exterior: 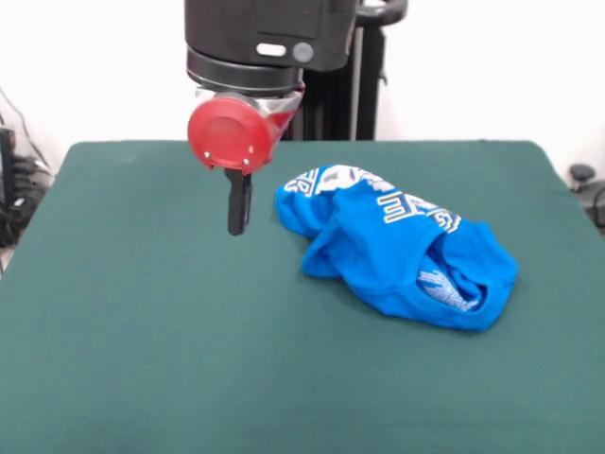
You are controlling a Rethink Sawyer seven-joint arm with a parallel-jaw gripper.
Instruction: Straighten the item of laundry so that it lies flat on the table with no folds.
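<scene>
The item of laundry (392, 244), a bright blue T-shirt with white lettering and a white patterned patch, lies crumpled in a bunched heap on the table (142, 331), right of centre. Folds overlap and one end curls open toward the front. My gripper (238, 225) hangs from the red and black arm, just left of the shirt's left edge and apart from it. Its black fingers appear as one narrow dark bar pointing down, with nothing held between them.
The dark green table cloth runs out to all sides of the shirt. Cables and dark equipment (14, 189) sit beyond the table's left edge, and a dark object (586, 184) stands past the right edge.
</scene>
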